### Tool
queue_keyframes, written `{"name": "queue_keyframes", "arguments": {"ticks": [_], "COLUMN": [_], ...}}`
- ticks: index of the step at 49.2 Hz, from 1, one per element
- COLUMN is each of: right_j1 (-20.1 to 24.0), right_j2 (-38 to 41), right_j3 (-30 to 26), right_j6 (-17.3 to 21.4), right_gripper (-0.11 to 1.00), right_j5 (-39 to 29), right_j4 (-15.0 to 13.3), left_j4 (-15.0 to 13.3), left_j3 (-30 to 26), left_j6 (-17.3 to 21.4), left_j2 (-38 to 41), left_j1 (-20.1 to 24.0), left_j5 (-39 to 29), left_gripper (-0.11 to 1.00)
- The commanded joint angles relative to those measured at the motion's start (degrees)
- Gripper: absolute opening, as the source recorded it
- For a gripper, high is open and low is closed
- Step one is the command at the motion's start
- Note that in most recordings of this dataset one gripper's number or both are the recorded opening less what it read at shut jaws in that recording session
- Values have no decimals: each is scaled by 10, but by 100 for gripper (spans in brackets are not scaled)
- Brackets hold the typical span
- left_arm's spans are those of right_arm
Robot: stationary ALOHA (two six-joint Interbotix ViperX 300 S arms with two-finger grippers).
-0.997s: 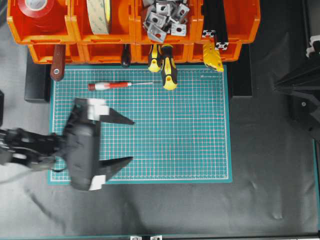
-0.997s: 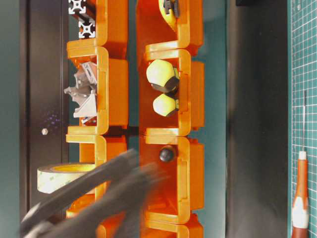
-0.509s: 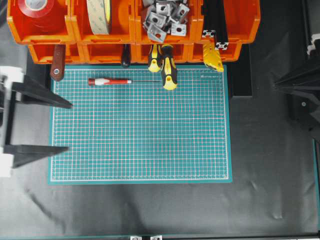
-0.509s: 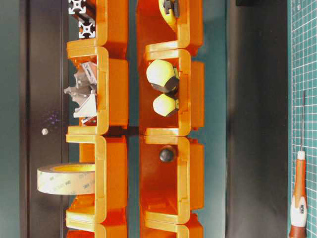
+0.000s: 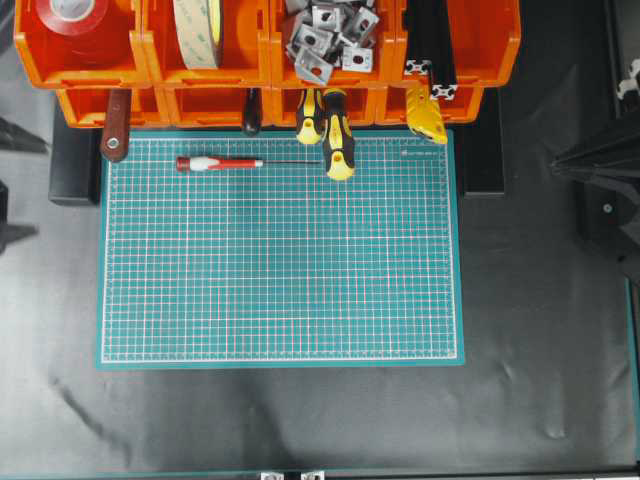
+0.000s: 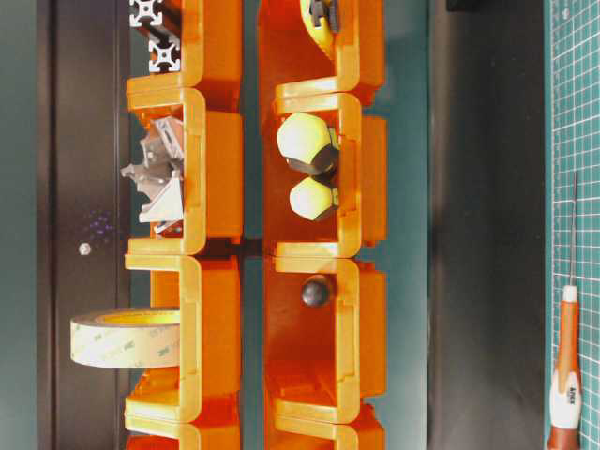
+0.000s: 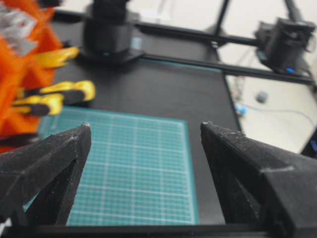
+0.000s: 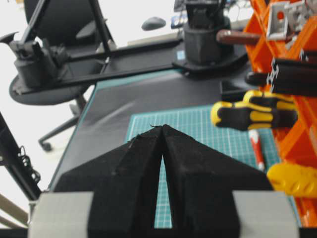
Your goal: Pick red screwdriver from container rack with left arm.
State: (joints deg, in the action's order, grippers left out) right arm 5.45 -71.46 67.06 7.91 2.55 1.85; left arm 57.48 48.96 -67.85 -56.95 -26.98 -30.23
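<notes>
Red screwdriver point(image 5: 218, 164): lies loose on the green mat point(image 5: 280, 300) just below the rack point(image 5: 260, 60), handle leftward; left gripper point(image 7: 143, 148) spread wide, empty, well apart at the left edge; right gripper point(image 8: 162, 144) closed; best pinched across the handle.

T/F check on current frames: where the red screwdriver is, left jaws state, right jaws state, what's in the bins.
1. The red screwdriver lies on the green cutting mat, outside the container rack. True.
2. The left gripper grips the screwdriver. False: its jaws stand wide apart, empty.
3. The right gripper has its jaws together. True.
4. The yellow-and-black screwdrivers lie flat mid-mat. False: they stick out of a lower bin.
5. A tape roll sits in an upper bin. True.
</notes>
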Motion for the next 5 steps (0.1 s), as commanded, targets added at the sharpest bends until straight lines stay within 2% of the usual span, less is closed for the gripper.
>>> {"name": "queue_keyframes", "arguments": {"ticks": [1, 5], "right_j1": [-1, -1], "right_j2": [5, 5], "right_j3": [-19, -20], "right_j6": [-11, -21], "right_gripper": [0, 0], "right_j5": [17, 28], "right_j4": [-1, -2], "left_j4": [2, 2], "left_j3": [6, 16], "left_j6": [-1, -1], "left_j2": [-19, -32], "left_j1": [11, 19], "left_j5": [0, -1], "left_gripper": [86, 86]}}
